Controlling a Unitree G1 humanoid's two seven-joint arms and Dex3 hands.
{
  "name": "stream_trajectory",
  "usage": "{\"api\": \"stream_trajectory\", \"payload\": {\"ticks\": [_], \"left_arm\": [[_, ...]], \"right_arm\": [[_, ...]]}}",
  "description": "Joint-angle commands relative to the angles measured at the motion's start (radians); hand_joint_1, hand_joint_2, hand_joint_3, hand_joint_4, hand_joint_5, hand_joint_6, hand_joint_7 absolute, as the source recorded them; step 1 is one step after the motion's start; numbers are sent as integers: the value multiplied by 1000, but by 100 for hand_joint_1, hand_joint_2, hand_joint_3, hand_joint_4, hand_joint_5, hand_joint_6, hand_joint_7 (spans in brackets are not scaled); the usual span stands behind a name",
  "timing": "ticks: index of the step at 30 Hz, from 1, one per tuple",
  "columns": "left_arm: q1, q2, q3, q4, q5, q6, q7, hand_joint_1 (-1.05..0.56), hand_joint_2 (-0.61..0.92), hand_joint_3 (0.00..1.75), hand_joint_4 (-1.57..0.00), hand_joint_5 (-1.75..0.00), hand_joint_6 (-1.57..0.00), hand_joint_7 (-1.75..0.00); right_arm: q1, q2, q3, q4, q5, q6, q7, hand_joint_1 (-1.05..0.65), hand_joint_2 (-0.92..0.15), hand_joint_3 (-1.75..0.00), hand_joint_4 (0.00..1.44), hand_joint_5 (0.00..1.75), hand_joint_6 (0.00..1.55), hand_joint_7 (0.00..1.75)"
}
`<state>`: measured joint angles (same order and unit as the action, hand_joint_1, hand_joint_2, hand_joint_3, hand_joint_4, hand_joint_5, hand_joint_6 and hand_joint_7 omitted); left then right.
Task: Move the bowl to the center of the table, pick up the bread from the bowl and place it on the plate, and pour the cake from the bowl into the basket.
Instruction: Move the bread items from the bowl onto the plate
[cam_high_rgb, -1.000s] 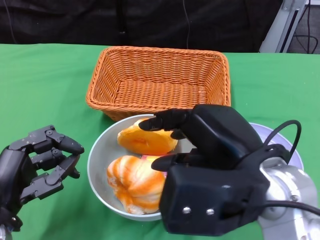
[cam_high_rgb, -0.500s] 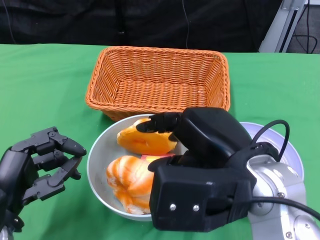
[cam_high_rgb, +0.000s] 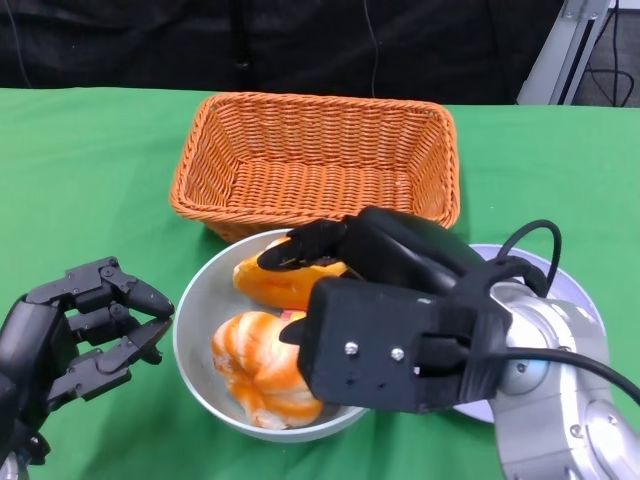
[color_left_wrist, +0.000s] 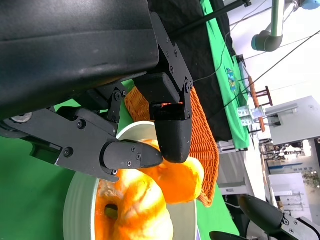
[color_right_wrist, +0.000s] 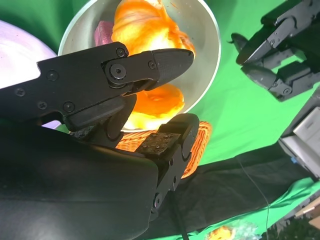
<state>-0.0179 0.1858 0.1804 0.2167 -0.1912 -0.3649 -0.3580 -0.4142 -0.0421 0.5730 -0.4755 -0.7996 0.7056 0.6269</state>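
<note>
Head view: the right hand has slid further left over the grey bowl than a moment ago, fingers spread and holding nothing above the bread and the cake. The bowl sits near the table's front edge, just before the wicker basket. The left hand hovers beside the bowl, fingers curled shut.

Right wrist view: fingertips hang over the bread, not touching it.

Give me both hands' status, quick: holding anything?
Left hand: shut, holding nothing, beside the grey round bowl.
Right hand: open over the bowl, fingers at the orange bread, nothing gripped yet.
</note>
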Motion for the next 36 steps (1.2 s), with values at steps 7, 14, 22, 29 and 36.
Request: {"api": "stream_trajectory", "payload": {"ticks": [7,14,22,29,36], "left_arm": [[-1,4,26,-16,-57,33,-16,-22,92,25,-74,-144,-84,-104],[4,4,21,-22,-37,25,20,-19,92,29,-79,-144,-86,-102],[6,-3,23,-24,-29,19,24,-19,91,32,-78,-147,-86,-101],[1,0,21,5,-25,-21,10,-18,90,34,-78,-147,-86,-101],[0,4,19,11,-22,-31,8,-17,89,36,-79,-146,-87,-100]], "right_arm": [[-79,-43,109,74,-84,7,77,-93,-92,-37,105,9,45,0],[-130,-79,176,132,-136,-20,197,-103,-92,-43,94,3,34,0],[-131,-64,216,193,-196,-40,236,-105,-92,-43,110,11,34,0],[-107,-31,226,228,-224,-63,193,-105,-92,-42,107,8,36,1],[-93,-25,221,228,-258,-84,164,-104,-92,-42,94,2,34,0]]}}
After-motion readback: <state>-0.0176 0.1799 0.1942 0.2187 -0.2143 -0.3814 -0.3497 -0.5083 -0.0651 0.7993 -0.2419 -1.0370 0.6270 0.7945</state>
